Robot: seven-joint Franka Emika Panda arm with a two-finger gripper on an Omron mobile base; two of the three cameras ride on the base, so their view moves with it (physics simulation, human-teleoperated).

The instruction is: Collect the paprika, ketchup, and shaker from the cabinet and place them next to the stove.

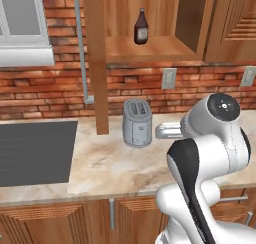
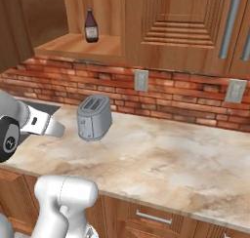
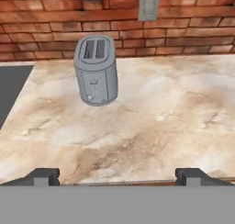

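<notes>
A ketchup (image 1: 141,27) bottle, dark reddish-brown with a narrow neck, small dark cap and white label, stands upright and alone on the wooden shelf of the open cabinet (image 1: 150,50), high above the counter. It looks rigid and smooth, probably slippery, and tall enough to tip if nudged at the neck; the wider labelled body seems the safest place to grip, squarely from the front. No paprika jar or black shaker can be made out on the visible part of the shelf. Below, a grey two-slot toaster (image 1: 137,123) sits on the marble counter (image 1: 100,163) against the brick wall, almost directly beneath the bottle. The open cabinet door (image 1: 98,63), seen edge-on, hangs above the counter left of the toaster, and the dark stove (image 1: 35,150) surface lies further left. Wall outlets (image 2: 141,80) dot the brick. The gripper (image 3: 117,176) hovers low over the counter's front edge, fingers spread fully apart and empty, well below the shelf. The reach upward looks unobstructed, though the open cabinet door and a closed one flank the opening.
</notes>
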